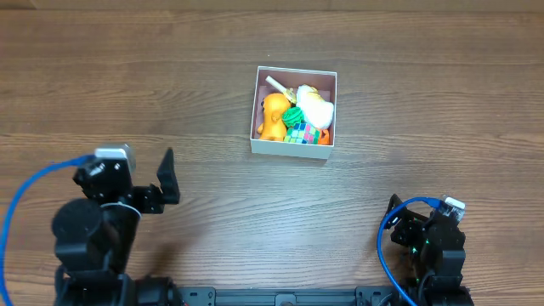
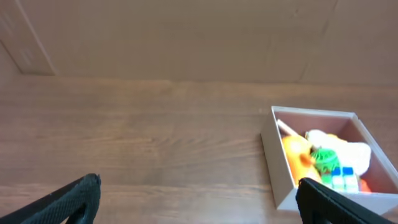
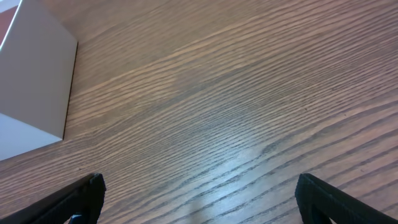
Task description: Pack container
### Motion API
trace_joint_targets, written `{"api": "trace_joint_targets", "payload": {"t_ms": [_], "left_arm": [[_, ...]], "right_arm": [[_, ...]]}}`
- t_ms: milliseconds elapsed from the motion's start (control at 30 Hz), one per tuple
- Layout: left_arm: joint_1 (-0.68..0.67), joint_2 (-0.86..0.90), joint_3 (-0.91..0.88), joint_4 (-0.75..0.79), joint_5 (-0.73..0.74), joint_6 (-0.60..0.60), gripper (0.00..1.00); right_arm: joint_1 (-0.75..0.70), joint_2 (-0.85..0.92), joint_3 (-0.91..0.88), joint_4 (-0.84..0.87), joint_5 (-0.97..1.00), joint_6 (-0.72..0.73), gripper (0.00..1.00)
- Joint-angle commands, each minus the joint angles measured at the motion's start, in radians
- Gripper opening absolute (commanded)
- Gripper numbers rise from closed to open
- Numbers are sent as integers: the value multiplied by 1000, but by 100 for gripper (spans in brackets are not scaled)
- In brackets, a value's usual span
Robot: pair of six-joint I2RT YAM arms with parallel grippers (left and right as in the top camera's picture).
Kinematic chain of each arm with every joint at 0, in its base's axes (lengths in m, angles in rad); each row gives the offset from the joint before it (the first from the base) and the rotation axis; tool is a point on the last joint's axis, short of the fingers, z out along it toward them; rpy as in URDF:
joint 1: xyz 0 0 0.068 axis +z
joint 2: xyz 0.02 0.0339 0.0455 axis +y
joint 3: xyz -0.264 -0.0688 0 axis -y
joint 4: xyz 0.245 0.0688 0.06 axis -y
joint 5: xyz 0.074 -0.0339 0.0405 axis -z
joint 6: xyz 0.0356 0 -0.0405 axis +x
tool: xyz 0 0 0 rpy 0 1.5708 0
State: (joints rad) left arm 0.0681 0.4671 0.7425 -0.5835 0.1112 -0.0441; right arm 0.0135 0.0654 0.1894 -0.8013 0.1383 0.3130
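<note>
The container (image 1: pixel 291 147), a square white cardboard box with a pink inside, sits at the table's middle back. It holds an orange toy (image 1: pixel 273 116), a white plush (image 1: pixel 318 108), a green piece (image 1: pixel 294 116) and a colour cube (image 1: pixel 300 133). In the left wrist view the container (image 2: pixel 278 163) is at the right with the same toys inside. My left gripper (image 2: pixel 199 199) is open and empty, near the front left, well left of the container. My right gripper (image 3: pixel 199 198) is open and empty over bare wood at the front right; the container's white corner (image 3: pixel 37 87) shows at its upper left.
The wooden table (image 1: pixel 127 93) spreads round the container on all sides. A blue cable (image 1: pixel 25 191) loops by the left arm and another blue cable (image 1: pixel 387 255) by the right arm. A wooden wall panel (image 2: pixel 186 37) rises behind the table.
</note>
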Motion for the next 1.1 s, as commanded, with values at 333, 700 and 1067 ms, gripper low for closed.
{"api": "trace_joint_targets", "payload": {"t_ms": [333,700,1067], "left_arm": [[11,-231,-331,170,12,23,100],[11,-306,-430,199,11,83,100],[11,-359,-463,198,0,128,100]], "right_arm": [[-5,-13,-5,6,11,-7,100],[-5,-13,-5,6,11,-7,100],[-5,-13,-5,6,11,-7,100]]}}
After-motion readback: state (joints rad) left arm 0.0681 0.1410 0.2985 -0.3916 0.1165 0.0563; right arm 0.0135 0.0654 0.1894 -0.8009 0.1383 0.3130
